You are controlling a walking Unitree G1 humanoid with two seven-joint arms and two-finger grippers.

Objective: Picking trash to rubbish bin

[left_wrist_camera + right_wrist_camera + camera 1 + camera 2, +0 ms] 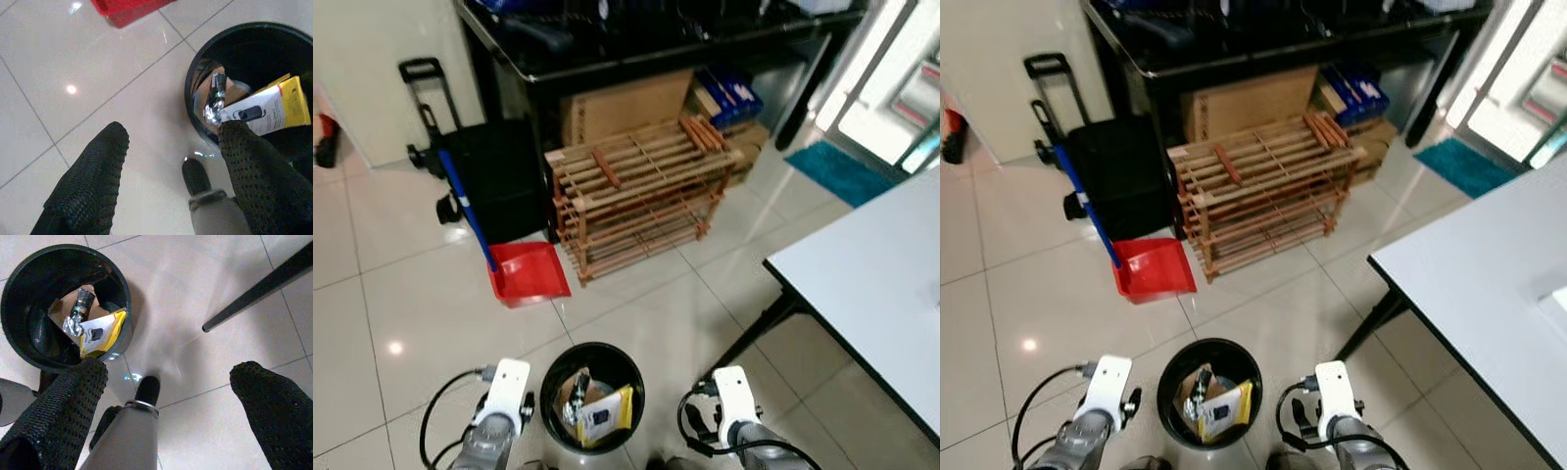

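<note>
White floor tiles (401, 294) lie all around me, glossy enough to reflect the lamps. My left gripper (168, 161) hangs low with its two fingers spread wide and nothing between them, one finger over bare tile and the other at the edge of the bin (548, 387). My right gripper (168, 396) is just the same, open and empty, on the other side of the bin and near the desk leg (259, 289). So the bin stands on the floor between my two arms, close in front of my feet, which I think is a good position for dropping things straight down.

Inside the bin I see trash: a yellow packet (604, 413), a piece of brown cardboard (61, 308) and a crumpled foil wrapper (213, 105). It seems this part of the work is done, since both grippers carry nothing.

Farther out, a red dustpan (527, 271) with a blue handle leans by a black trolley bag (494, 176), next to a wooden rack (641, 196) under a dark shelf (524, 59). The white desk (871, 284) is at my right. I see no loose trash on the floor from here.
</note>
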